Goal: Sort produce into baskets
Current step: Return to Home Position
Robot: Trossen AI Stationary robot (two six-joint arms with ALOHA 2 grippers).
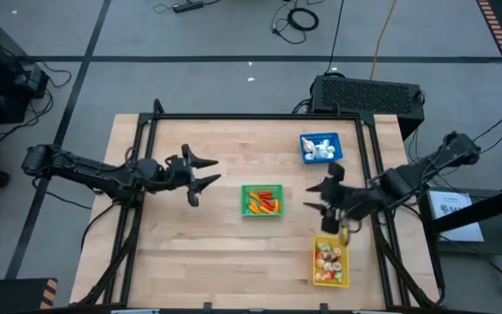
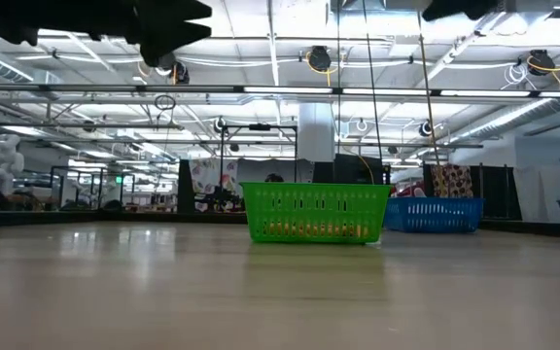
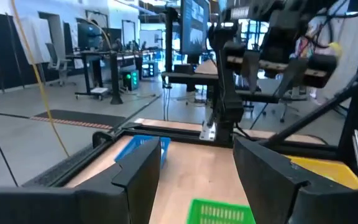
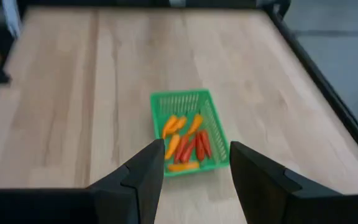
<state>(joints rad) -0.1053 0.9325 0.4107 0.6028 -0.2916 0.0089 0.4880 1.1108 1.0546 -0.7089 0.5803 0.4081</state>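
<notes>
Baskets of plastic mesh sit on the wooden table. In the high view the green basket lies near the centre, its long axis running 3 to 9 o'clock, and holds orange and red pieces. The blue basket, at 1 o'clock from it, holds white pieces. The yellow basket, at 5 o'clock with its long axis 12 to 6, holds mixed pieces. The left gripper hovers at 9 o'clock of the green basket, fingers spread wide and empty, pointing toward 3. The right gripper, at 3 o'clock, is likewise spread and empty, pointing toward 9.
</notes>
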